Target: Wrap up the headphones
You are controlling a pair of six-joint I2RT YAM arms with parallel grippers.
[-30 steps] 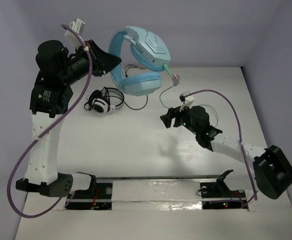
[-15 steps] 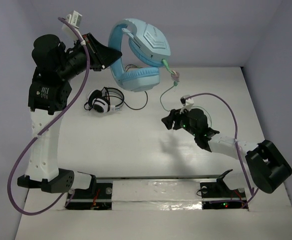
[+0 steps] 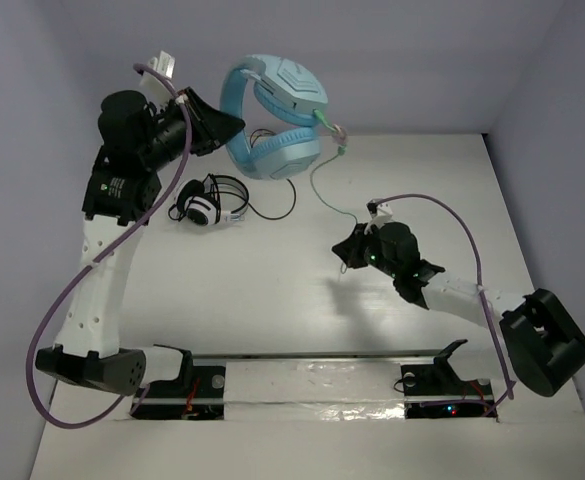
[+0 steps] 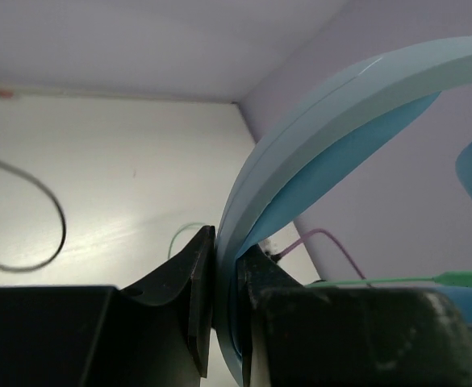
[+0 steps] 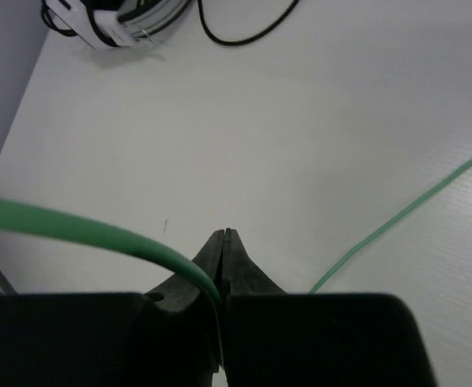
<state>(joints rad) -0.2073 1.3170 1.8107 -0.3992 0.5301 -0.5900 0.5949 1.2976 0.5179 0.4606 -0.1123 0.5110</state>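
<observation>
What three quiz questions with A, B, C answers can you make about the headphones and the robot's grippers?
1. Where are the small headphones?
A: lying on the table
B: inside a box
C: stuck on the wall

2. What colour is the cable pinched by the right gripper?
A: red
B: green
C: yellow

3. What is the left gripper doing?
A: hanging open
B: shut on a black wire
C: shut on the headband of the blue headphones

Answers:
1 A, they lie on the white tabletop.
2 B, the right wrist view shows a green cable running into the closed gripper.
3 C, the left wrist view shows the blue band clamped between the fingers.
</observation>
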